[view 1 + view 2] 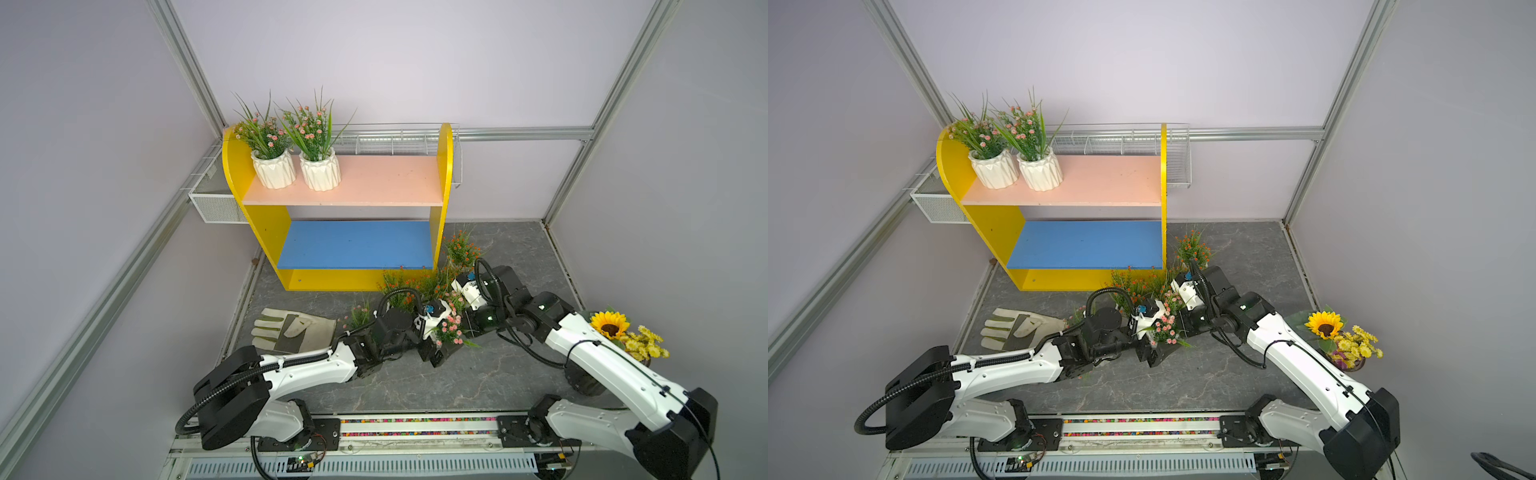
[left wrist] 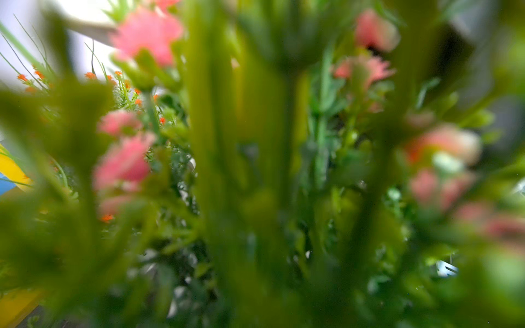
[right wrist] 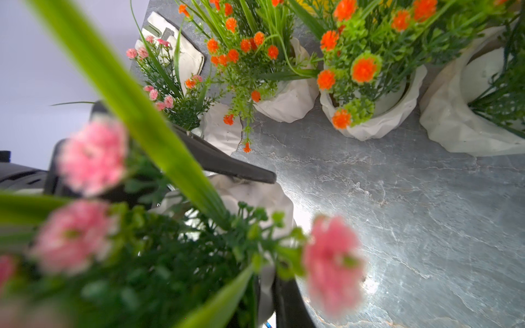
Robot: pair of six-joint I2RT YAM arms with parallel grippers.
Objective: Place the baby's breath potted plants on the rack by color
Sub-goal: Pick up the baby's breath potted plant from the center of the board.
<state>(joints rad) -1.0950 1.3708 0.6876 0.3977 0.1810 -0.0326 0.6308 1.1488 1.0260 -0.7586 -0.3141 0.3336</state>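
Note:
The rack [image 1: 382, 178] holds two pink baby's breath potted plants [image 1: 272, 166] [image 1: 320, 168] at the left of its pink upper board; its blue board is bare. A third pink plant [image 1: 449, 328] [image 3: 255, 198] is held up off the floor between both arms. My right gripper [image 3: 267, 295] is shut on its white pot rim. My left gripper [image 1: 438, 353] is open, with one black finger [image 3: 227, 167] lying along the pot's side. Foliage fills the left wrist view. Orange plants [image 1: 461, 249] [image 3: 377, 125] [image 3: 292, 96] stand by the rack's right foot. Another pink plant [image 1: 359, 311] shows behind the left arm.
A work glove [image 1: 291, 328] lies on the grey floor behind the left arm. A sunflower bouquet [image 1: 611, 326] stands beside the right arm. White wire baskets [image 1: 216, 203] [image 1: 399, 141] hang on the walls behind the rack.

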